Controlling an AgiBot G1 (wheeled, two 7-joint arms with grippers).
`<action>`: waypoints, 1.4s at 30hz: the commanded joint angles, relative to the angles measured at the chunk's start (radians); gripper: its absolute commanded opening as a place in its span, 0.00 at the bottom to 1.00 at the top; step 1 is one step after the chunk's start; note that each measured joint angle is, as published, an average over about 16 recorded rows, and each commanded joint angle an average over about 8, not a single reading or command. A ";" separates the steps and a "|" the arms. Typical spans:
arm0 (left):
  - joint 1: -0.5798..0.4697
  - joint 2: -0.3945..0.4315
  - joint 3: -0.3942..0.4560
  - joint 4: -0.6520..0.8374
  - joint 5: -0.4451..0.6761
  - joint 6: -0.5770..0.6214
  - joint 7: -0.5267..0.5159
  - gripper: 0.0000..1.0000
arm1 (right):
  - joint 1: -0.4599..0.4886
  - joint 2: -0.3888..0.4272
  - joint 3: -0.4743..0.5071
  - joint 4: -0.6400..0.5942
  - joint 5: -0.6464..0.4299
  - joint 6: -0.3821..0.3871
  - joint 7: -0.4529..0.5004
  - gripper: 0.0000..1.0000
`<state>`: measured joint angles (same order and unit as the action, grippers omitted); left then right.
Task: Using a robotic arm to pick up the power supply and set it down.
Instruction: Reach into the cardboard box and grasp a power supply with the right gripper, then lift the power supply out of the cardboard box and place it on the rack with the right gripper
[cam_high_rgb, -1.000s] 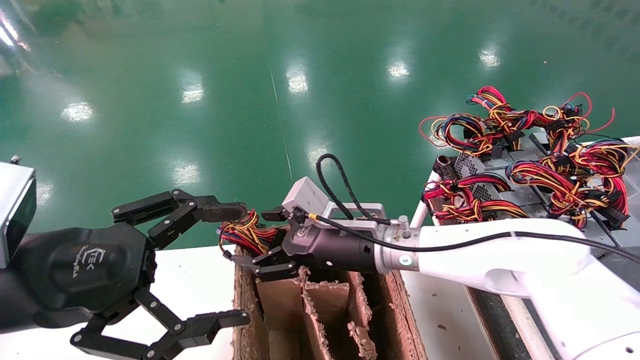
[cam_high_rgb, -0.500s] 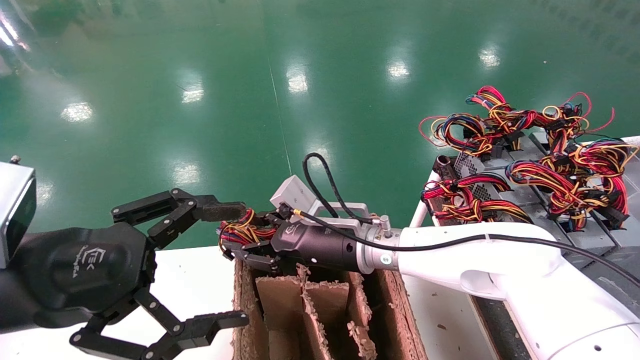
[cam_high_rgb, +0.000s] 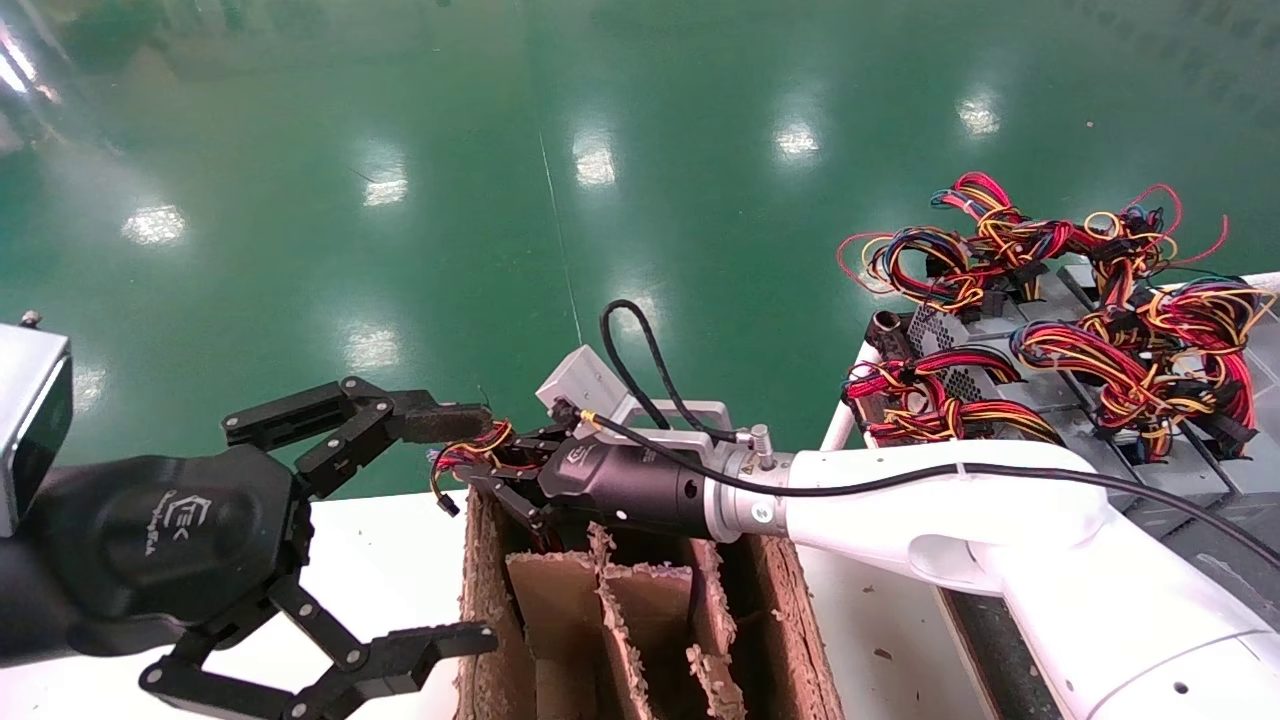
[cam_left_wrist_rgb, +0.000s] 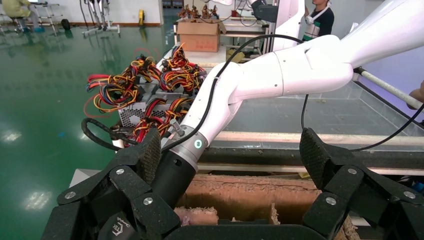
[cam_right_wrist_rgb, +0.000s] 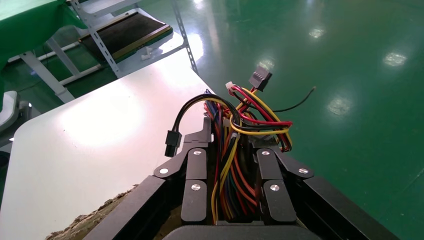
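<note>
Gripping a power supply's wire bundle (cam_right_wrist_rgb: 235, 150) in the right gripper (cam_high_rgb: 500, 480) above the cardboard box (cam_high_rgb: 480, 600); lifting out pending; left gripper (cam_high_rgb: 400, 530) idling wide.

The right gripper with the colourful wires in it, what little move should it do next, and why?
Probably ease a little higher, up out of the box. The right gripper is shut on the wire bundle of a power supply, right at the far left slot of the cardboard box, whose dividers stand close by. The left gripper waits open beside it.
</note>
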<state>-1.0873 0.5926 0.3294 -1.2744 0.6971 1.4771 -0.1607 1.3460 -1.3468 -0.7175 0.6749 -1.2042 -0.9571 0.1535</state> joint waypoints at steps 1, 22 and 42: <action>0.000 0.000 0.000 0.000 0.000 0.000 0.000 1.00 | 0.001 0.001 -0.011 0.000 0.008 0.007 -0.002 0.00; 0.000 0.000 0.001 0.000 0.000 0.000 0.000 1.00 | 0.012 0.090 0.070 0.007 0.169 -0.092 -0.116 0.00; 0.000 0.000 0.001 0.000 -0.001 0.000 0.001 1.00 | -0.014 0.419 0.239 0.320 0.376 -0.196 -0.010 0.00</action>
<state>-1.0876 0.5922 0.3305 -1.2744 0.6964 1.4767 -0.1601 1.3367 -0.9213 -0.4788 0.9821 -0.8275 -1.1666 0.1456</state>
